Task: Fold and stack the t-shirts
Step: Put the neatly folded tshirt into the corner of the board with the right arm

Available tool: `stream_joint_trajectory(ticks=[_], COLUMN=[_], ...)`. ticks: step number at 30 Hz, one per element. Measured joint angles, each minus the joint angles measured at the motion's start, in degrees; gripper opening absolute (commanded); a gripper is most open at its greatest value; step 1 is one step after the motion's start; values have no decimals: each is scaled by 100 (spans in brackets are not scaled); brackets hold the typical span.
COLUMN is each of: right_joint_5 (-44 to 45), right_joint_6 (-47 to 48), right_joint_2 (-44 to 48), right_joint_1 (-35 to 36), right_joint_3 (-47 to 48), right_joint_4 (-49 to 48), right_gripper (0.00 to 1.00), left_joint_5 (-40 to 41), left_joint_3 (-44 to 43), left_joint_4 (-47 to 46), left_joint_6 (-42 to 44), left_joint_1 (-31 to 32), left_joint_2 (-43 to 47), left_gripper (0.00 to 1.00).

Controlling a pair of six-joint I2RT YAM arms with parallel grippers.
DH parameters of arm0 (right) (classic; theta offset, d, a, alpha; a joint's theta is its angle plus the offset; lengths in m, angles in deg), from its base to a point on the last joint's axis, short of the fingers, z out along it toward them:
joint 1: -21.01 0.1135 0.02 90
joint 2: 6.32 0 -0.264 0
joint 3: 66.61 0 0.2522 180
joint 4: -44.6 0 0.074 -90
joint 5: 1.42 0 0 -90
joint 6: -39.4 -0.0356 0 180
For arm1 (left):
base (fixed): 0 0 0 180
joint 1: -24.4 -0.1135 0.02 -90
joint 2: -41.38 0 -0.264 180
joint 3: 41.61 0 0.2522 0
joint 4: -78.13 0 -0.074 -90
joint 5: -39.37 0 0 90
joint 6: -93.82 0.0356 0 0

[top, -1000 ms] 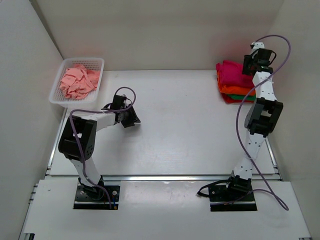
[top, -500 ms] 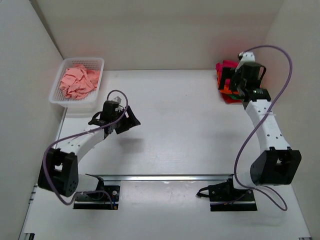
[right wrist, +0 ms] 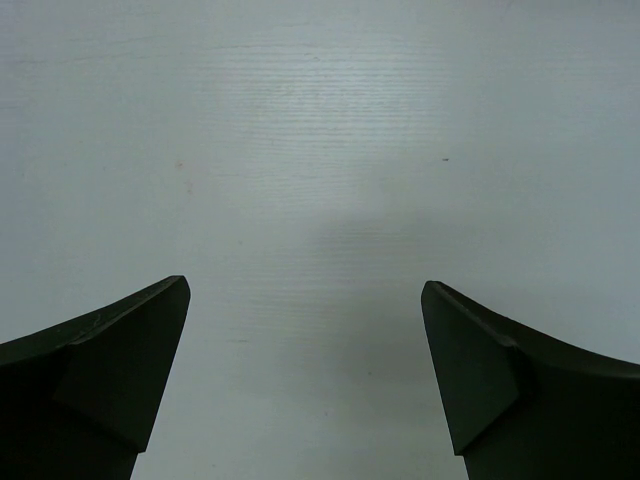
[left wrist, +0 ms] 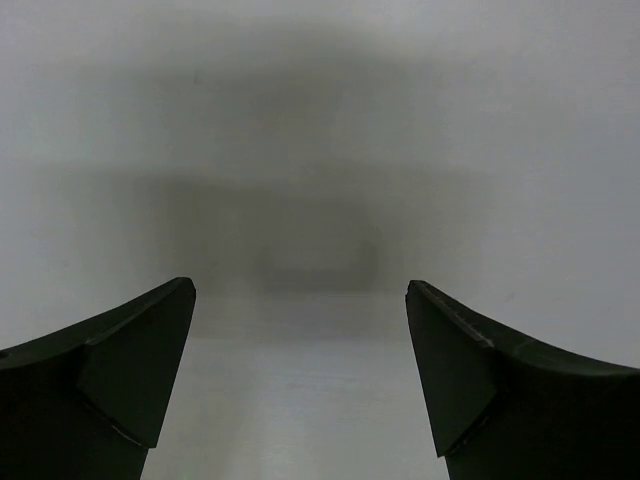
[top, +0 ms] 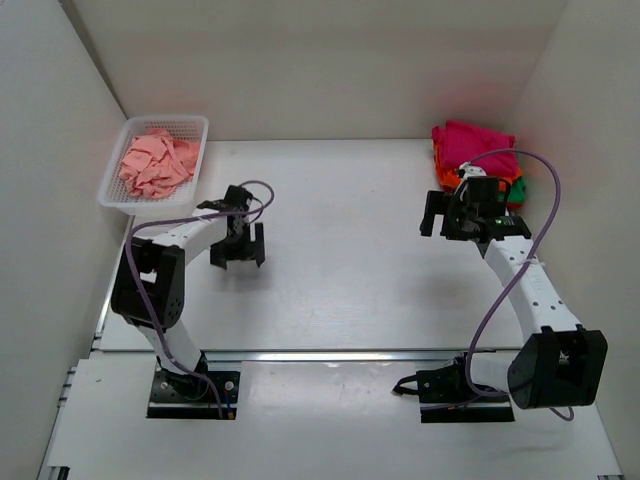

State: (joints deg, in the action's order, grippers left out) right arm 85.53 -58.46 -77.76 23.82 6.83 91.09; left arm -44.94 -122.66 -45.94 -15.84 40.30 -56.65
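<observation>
A folded stack of t-shirts sits at the back right, a magenta-pink one [top: 475,140] on top with orange [top: 444,176] and green [top: 517,188] edges showing under it. A crumpled pale salmon-pink t-shirt [top: 158,165] lies in the white mesh basket [top: 165,121] at the back left. My right gripper [top: 440,222] [right wrist: 305,295] hangs open over bare table just in front of and left of the stack. On the left side my left gripper [top: 237,258] [left wrist: 300,300] is open too and points down at bare table in front of the basket. Neither holds anything.
White walls enclose the table on the left, back and right. The right arm's purple cable [top: 545,185] loops over the stack's near right corner. A metal rail [top: 330,354] runs along the table's near edge.
Both grippers have opened. The right gripper came off the stack and moved forward and left over the table. The left arm swung out and back, its gripper now pointing straight down.
</observation>
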Motion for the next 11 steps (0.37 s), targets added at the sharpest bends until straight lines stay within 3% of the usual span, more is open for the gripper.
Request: stream_joint_trajectory(ticks=[6, 11], right_joint_5=[-175, -201], right_joint_6=[-76, -98], right_joint_2=[372, 444], right_joint_1=[44, 79], right_joint_3=[-433, -627], right_joint_4=[13, -4], right_gripper=[99, 100], left_joint_5=[-142, -564], left_joint_3=[1624, 1945], left_joint_4=[286, 199], left_joint_6=[55, 273], left_joint_1=[-48, -81], left_joint_2=[706, 1613], left_gripper=[99, 99])
